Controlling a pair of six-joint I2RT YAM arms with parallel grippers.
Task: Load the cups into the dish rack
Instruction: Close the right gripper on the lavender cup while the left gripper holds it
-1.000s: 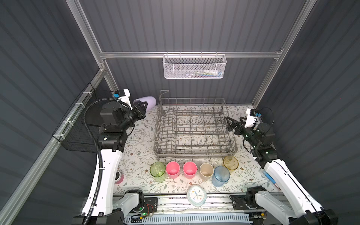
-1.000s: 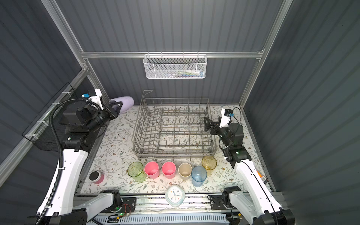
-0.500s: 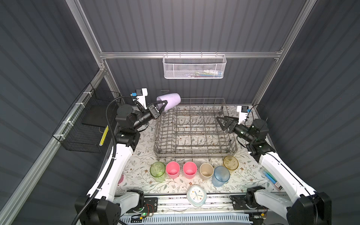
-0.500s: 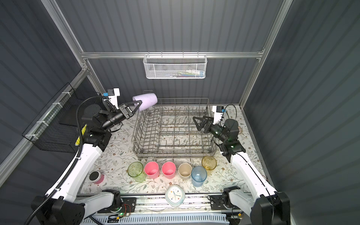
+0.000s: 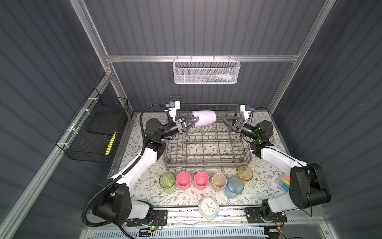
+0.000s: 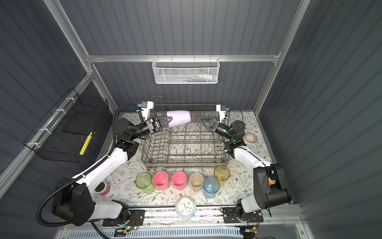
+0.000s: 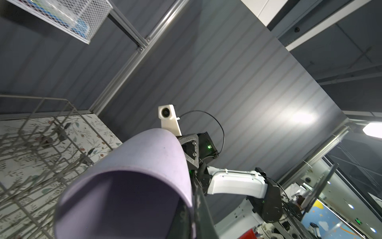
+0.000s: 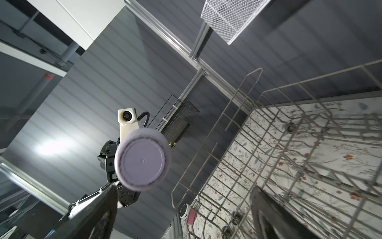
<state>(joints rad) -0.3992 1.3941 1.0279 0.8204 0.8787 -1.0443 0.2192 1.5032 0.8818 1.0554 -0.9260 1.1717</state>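
- Right wrist view: the lavender cup (image 8: 142, 161) shows its flat base, lying sideways in the air beside the dish rack (image 8: 289, 165); the right claw (image 8: 183, 187) is spread wide, clear of it.
- Left wrist view shows the cup's open mouth instead, its rim pinched by the left claw (image 5: 194, 122).
- Both top views: the cup hangs over the rack's far edge; six other cups (image 5: 201, 180) stand on the bench (image 5: 148, 186) in front.
- A top view alone shows a pink cylinder (image 6: 102, 188) by the left arm (image 6: 99, 167).

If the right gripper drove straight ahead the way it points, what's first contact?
Probably the base of the lavender cup: the left gripper holds it sideways above the rack, base facing the open right gripper. Depth and exact alignment are unclear, so it might skim past.
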